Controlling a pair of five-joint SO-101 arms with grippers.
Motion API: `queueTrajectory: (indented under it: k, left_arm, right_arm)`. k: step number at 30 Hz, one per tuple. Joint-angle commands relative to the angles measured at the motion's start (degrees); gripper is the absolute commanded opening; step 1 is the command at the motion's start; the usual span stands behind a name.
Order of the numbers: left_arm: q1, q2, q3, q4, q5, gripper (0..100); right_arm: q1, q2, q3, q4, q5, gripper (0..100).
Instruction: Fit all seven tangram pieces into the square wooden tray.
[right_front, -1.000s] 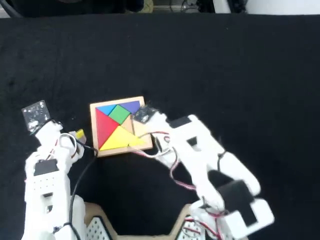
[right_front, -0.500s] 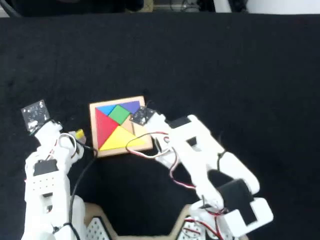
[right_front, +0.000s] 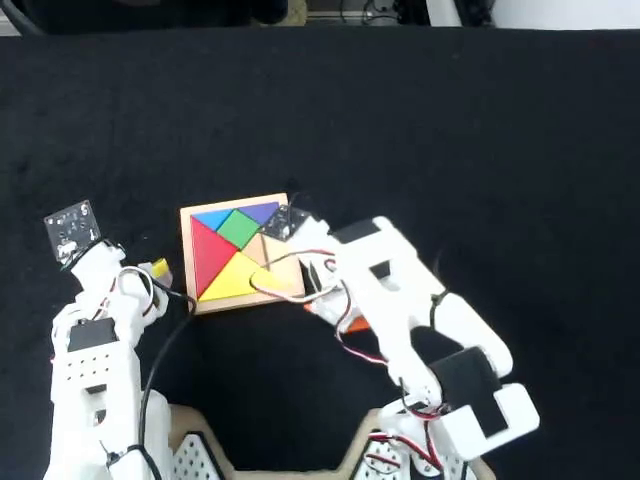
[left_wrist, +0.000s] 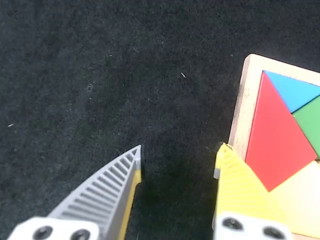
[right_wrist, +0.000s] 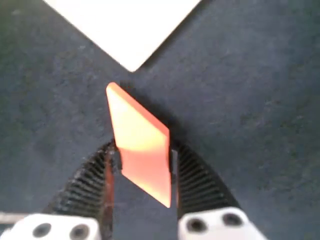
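While the right claw (right_wrist: 142, 150) grips an orange piece (right_wrist: 140, 135), tray corner (right_wrist: 129, 52) lies near.

Your arms (right_front: 92, 370) are white and blocky — red cables (right_front: 345, 335) loop off them; ribbed fingers (left_wrist: 107, 190), grey, yellow, black.

The piece (right_wrist: 141, 145) is orange, the tray (left_wrist: 240, 110) pale wood, the cloth (right_front: 450, 130) black.
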Motion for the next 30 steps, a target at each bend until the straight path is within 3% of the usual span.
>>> queueTrajectory:
  k: [1, 6, 12, 23, 30]
  left_arm:
    - [0.7, -0.9, -0.9, -0.2, -0.6, 25]
    - [0.7, -0.9, -0.9, -0.2, -0.6, 25]
    - [0.7, -0.9, -0.9, -0.2, -0.6, 25]
    - [0.7, -0.9, -1.0, -0.2, -0.6, 25]
    - [0.7, -0.9, -1.1, -0.2, -0.6, 25]
  right_arm:
    - [0.6, -7.5, -8.0, 7.2, -3.9, 1.1]
    - [-1.9, -11.6, -13.1, 5.4, -15.4, 1.1]
    - [-6.2, -3.9, -18.9, 1.5, -29.8, 1.1]
    - [-9.1, 16.9, -33.4, -0.8, -46.0, 1.1]
    - [-8.8, 19.7, -34.8, -2.2, -47.6, 1.1]
